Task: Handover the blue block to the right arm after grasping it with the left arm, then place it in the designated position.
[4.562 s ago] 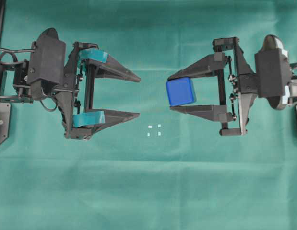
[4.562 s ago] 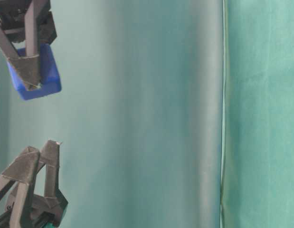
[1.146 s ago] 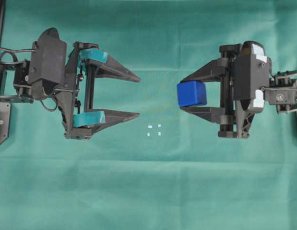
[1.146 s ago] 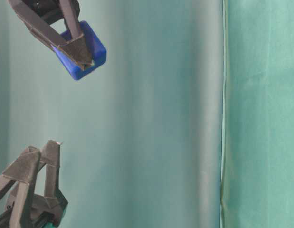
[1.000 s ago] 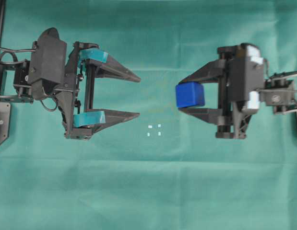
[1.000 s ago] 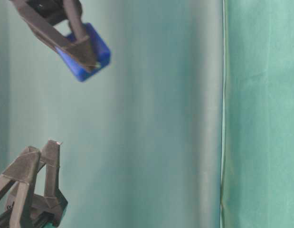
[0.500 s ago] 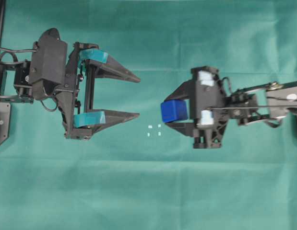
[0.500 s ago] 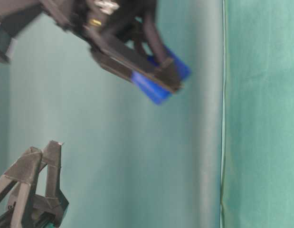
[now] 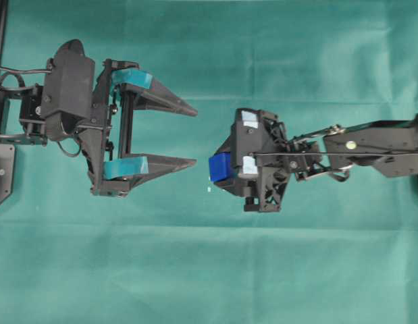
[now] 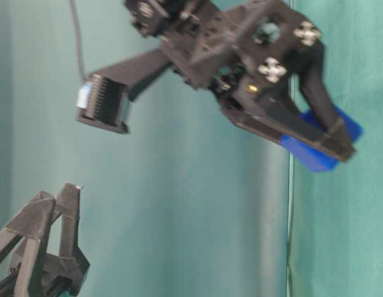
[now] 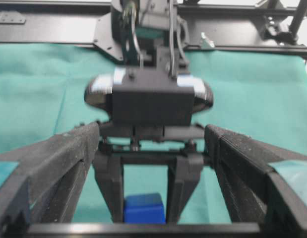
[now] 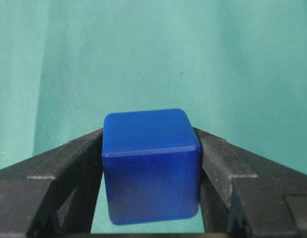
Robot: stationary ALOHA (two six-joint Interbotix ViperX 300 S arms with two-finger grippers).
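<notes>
The right arm [image 9: 371,145] clamps the blue block [image 9: 219,167] in its jaws mid-worktop, while the left arm [image 9: 67,101] keeps its jaws wide and empty.

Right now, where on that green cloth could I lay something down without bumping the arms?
The cloth is bare along the whole near strip below both grippers, and along the top edge above them. The middle is crowded: the open left gripper faces the right gripper, which pinches the blue block just by the white dots.

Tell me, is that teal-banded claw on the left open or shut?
Open. The left gripper has its fingers spread wide apart with only green cloth between them.
</notes>
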